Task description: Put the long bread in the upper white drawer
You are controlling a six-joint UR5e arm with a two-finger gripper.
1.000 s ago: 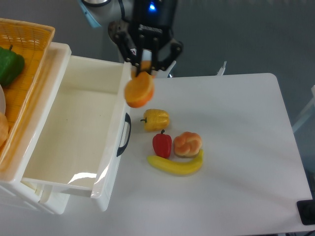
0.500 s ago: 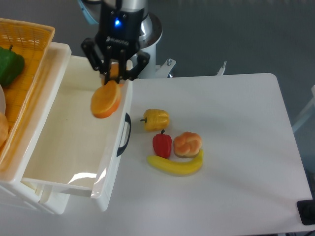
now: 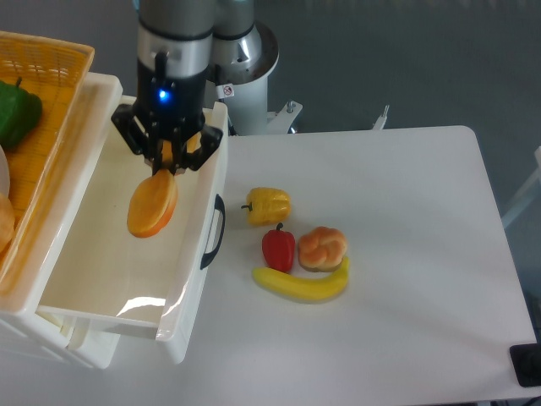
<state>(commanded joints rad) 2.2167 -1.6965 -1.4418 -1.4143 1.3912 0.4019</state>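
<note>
Though foreshortened, glossy orange long bread

I see my single arm reaching straight down from the top of the view, wrist vertical, its gripper pointing downward with both fingers closed around something.

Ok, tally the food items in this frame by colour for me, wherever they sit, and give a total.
Orange: 1, the long bread held by the pincer over the upper white drawer
Yellow: 2, pepper, banana
Red: 1, pepper
Tan: 2, bun, bread-like item in the basket
Green: 1, pepper in the basket
Total: 7
</note>
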